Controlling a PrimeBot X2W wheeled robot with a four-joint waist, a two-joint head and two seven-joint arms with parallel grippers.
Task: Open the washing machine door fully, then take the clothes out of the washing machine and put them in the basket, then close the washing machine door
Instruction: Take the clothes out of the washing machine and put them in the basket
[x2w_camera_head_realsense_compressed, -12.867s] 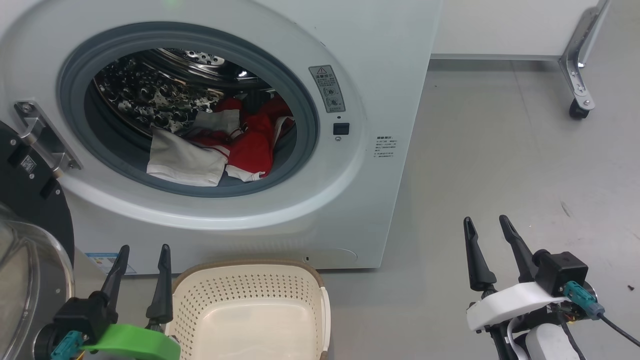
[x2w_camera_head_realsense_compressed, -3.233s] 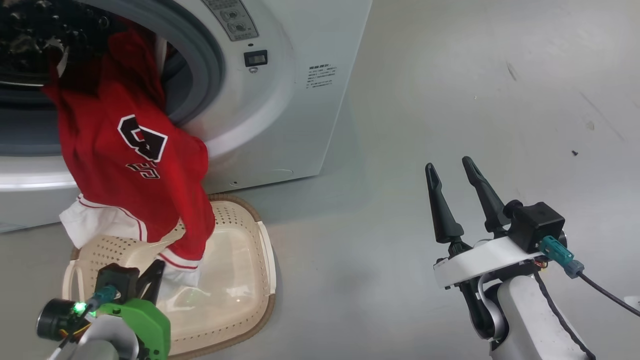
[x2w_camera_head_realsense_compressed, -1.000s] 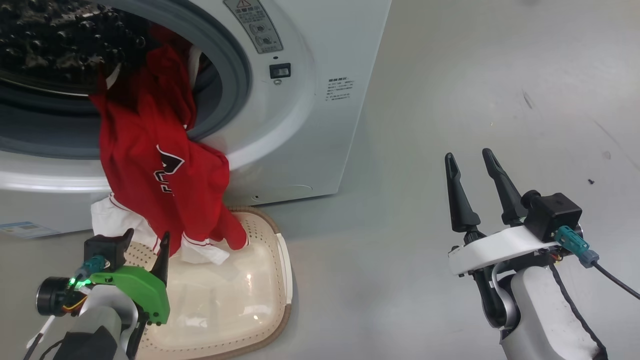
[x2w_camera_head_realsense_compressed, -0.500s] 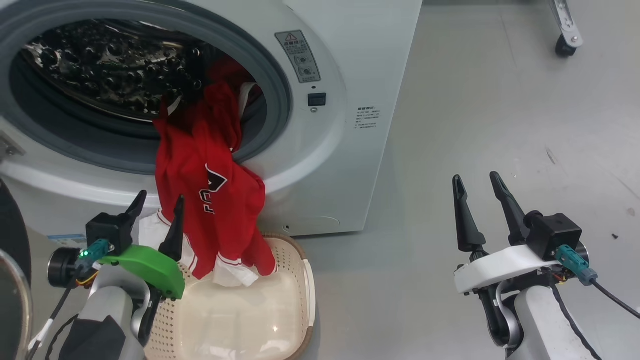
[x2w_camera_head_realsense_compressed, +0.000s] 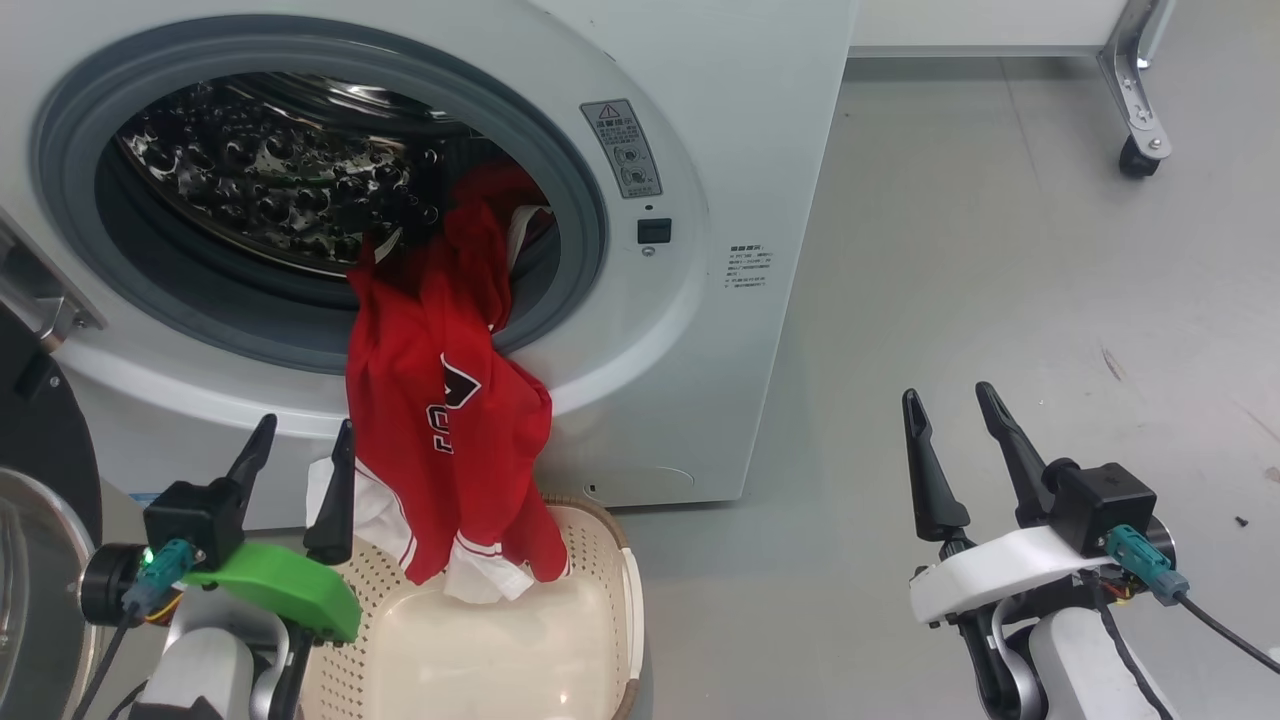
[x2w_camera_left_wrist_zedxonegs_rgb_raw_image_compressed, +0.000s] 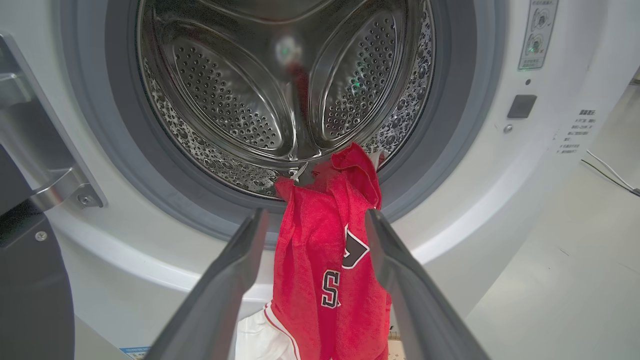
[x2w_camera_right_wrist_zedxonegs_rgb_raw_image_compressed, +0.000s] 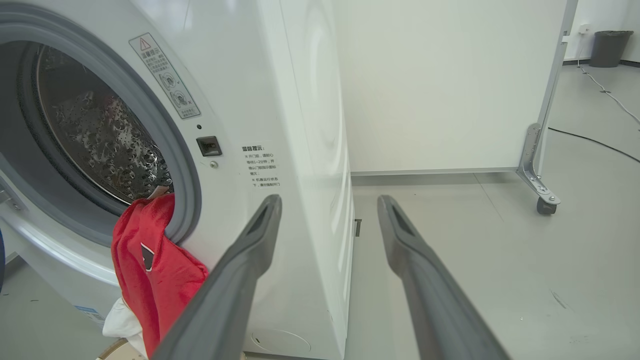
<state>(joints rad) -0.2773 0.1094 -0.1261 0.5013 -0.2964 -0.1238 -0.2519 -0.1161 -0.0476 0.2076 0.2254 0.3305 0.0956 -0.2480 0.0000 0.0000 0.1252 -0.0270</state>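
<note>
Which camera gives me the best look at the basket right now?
Head view: the basket shows its cream floor and brown rim under the hanging red jersey. The right wrist view catches a rim sliver at its bottom edge; the left wrist view faces the drum.

The big white front-loading washing machine (x2w_camera_head_realsense_compressed: 780, 150) is noted with a smooth, slightly glossy casing; its grey door ring (x2w_camera_head_realsense_compressed: 585, 215) looks like matt rubber and its perforated drum (x2w_camera_left_wrist_zedxonegs_rgb_raw_image_compressed: 225, 100) like polished, mirror-bright steel. The bright red clothes (x2w_camera_head_realsense_compressed: 440, 430) with white trim are recorded as soft matt cloth. The small cream perforated basket (x2w_camera_head_realsense_compressed: 596, 545) is recorded as smooth, faintly shiny plastic, set on a matt grey floor (x2w_camera_head_realsense_compressed: 1000, 250).
</note>
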